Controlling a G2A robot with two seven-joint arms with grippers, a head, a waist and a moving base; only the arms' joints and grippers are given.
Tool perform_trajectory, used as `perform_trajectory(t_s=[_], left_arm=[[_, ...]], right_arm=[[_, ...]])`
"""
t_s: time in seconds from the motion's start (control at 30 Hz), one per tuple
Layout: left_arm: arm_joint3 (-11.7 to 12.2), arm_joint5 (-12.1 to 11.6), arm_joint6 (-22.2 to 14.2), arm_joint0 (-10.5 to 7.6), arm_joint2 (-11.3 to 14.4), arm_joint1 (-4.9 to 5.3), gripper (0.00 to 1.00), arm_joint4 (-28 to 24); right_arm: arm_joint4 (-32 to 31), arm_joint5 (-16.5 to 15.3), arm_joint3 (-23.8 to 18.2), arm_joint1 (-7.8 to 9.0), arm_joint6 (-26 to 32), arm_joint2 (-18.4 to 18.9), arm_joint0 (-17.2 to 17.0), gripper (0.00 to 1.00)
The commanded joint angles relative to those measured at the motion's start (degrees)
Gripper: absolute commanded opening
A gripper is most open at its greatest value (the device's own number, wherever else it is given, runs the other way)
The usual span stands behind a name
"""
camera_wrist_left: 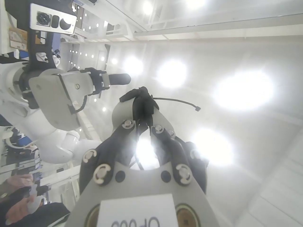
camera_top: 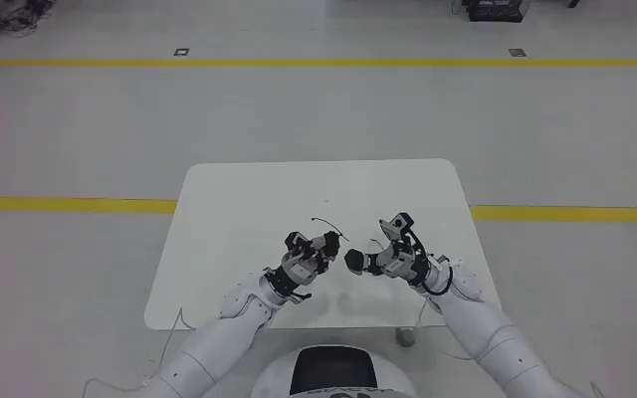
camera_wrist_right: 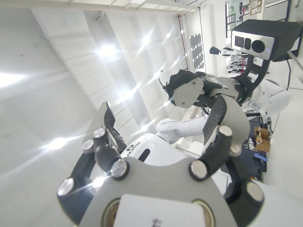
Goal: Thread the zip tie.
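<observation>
Zip tie not yet threaded: no loop, head end free in the air above white table. Other end pinched in left gripper, clamped on it. Just right of that, right gripper spread wide, empty, facing tie. Left to do, likely: catch free end, feed tail through head.

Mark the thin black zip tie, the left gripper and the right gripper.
thin black zip tie [camera_wrist_left: 175, 99], left wrist view, middle of the free strap.
left gripper [camera_wrist_left: 143, 103], left wrist view, between its shut fingertips.
right gripper [camera_wrist_right: 163, 102], right wrist view, gap between its open fingertips.
</observation>
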Motion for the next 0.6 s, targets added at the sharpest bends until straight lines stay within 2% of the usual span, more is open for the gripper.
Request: perform_trajectory(t_s=[0.0, 0.17, 0.23, 0.27, 0.3, 0.47, 0.57], left_arm=[[-0.3, 0.0, -0.3, 0.19, 0.0, 0.00, 0.00, 0.8], [0.0, -0.4, -1.4, 0.37, 0.0, -0.03, 0.00, 2.6], [0.0, -0.6, -1.6, 0.48, -0.1, -0.05, 0.00, 2.9], [0.0, -0.6, -1.7, 0.51, -0.2, -0.06, 0.00, 2.9], [0.0, -0.6, -1.8, 0.52, -0.2, -0.08, 0.00, 3.0], [0.1, -0.6, -1.9, 0.58, -0.3, -0.11, 0.00, 3.0], [0.1, -0.6, -1.9, 0.58, -0.3, -0.11, 0.00, 3.0]], right_arm=[[1.6, 0.5, -0.9, -0.11, 1.2, 0.2, -0.4, 1.00], [3.6, 1.7, -0.4, -0.32, 3.9, 0.8, -0.3, 1.00], [3.8, 1.9, -0.2, -0.42, 4.4, 0.9, -0.2, 0.78], [3.8, 2.0, -0.1, -0.46, 4.6, 0.9, -0.1, 0.54], [3.7, 2.1, -0.1, -0.50, 4.7, 0.9, -0.1, 0.47], [2.8, 3.5, 0.7, -0.68, 5.3, 0.8, 0.2, 0.36], [2.2, 4.4, 1.3, -0.85, 4.9, 0.4, 0.7, 0.33]])
